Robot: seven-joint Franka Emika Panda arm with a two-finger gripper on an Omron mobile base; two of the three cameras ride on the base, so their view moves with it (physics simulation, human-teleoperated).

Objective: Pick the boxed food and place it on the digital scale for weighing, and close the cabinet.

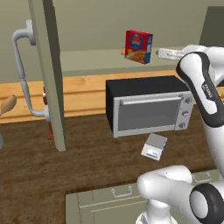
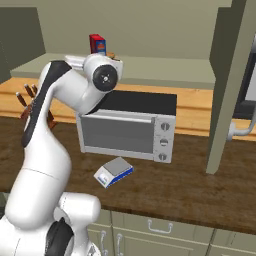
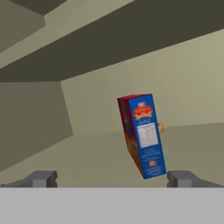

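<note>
Box (image 1: pixel 138 46) upright on cabinet shelf (image 1: pixel 87 61), close to shelf's front edge, above and behind toaster oven (image 1: pixel 148 107). Small brown lump just beside it at rear, peeking out on far side in hand view. Red front with food picture faces left base camera; blue side panel with nutrition label faces hand camera (image 3: pixel 146 133).

Gripper (image 3: pixel 112 178) released, jaws spread wide, nothing between them. Finger tips (image 3: pixel 41 178) stand low at either side of hand view, box dead ahead and a little toward one tip, not yet between them. Near, but apart: clear shelf shows between tips and box base.

Long axis of box vertical in room; leans in hand view only because hand is rolled. Narrow blue face turned toward gripper, so broad red faces lie to either side — jaws look set to close across the thin dimension. Judged good for a side grasp once hand advances straight along its own axis.

Wrist (image 1: pixel 175 53) reaches in over shelf from box's right as seen in left base view, level with box mid-height.

Scale (image 1: pixel 154 146) on wooden counter (image 1: pixel 87 166) in front of oven, below and nearer robot than box; display strip on its near edge. Carry will run out of cabinet, then down past oven front.

Cabinet doors (image 1: pixel 48 74) open, swung out, edge-on to both base cameras, curved handle (image 1: pixel 24 74) on left one. Closing not yet done.
</note>
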